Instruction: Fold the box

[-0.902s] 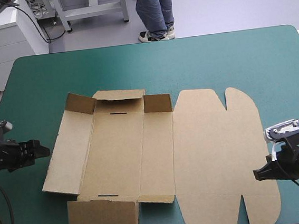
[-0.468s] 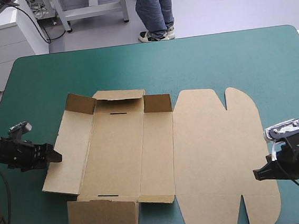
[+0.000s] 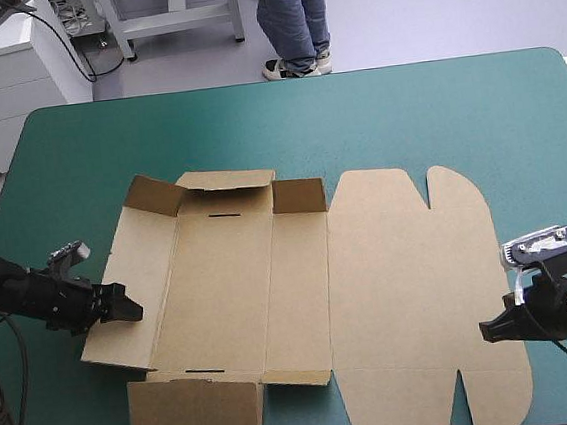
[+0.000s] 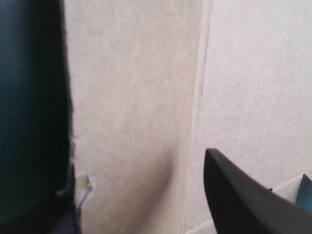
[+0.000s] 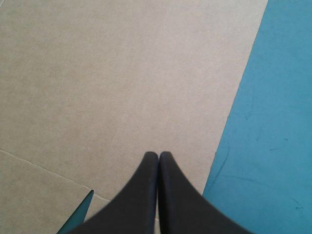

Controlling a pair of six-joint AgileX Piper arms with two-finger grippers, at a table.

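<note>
The brown box [image 3: 232, 278] lies open in the middle of the table. Its far wall and two corner flaps are raised, and the wide lid [image 3: 411, 281] is flat to the right. My left gripper [image 3: 124, 313] is at the outer edge of the box's left side panel [image 3: 134, 272]. In the left wrist view the left gripper [image 4: 139, 180] stands open, with that panel [image 4: 131, 97] filling the space between its fingers. My right gripper [image 3: 491, 331] is at the lid's right edge, near the front. It [image 5: 158, 156] is shut, its tip over the lid's board [image 5: 112, 73].
A front flap [image 3: 197, 412] of the box lies flat near the table's front edge. Bare teal-green cover [image 3: 374, 113] surrounds the box beyond its far side and on both sides.
My left gripper has moved right across the cover to the left side panel's outer edge. The right gripper and the box have stayed put.
</note>
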